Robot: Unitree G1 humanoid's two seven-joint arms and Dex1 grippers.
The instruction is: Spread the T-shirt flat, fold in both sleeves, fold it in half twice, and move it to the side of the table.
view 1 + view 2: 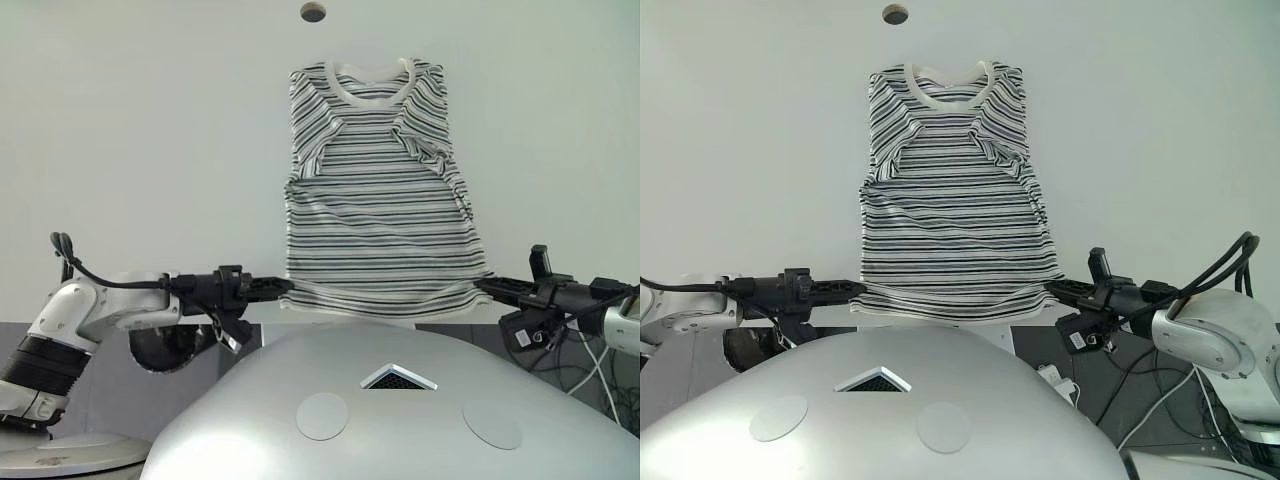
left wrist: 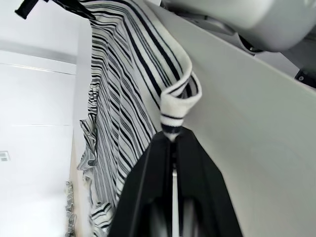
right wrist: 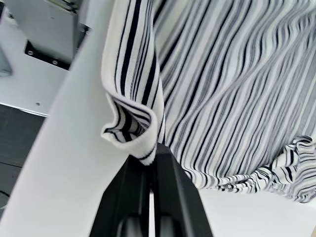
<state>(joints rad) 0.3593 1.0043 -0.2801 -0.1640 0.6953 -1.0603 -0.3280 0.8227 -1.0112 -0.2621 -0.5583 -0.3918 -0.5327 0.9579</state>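
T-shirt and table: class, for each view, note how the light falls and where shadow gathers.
Left eye view: soft, even light on the table; the T-shirt casts almost no shadow. Left wrist view: the fingers of the left gripper show dark, with shade inside the pinched hem loop. Right wrist view: the fingers of the right gripper equally dark, shade inside the curled hem.

The T-shirt (image 1: 380, 190) is soft, matt striped knit cloth, its hem band thicker where it bunches at the tips of the left gripper (image 2: 172, 143) and right gripper (image 3: 150, 159). Their fingers are smooth black plastic, dully sheened. The table (image 2: 256, 148) beneath them is smooth matt white.
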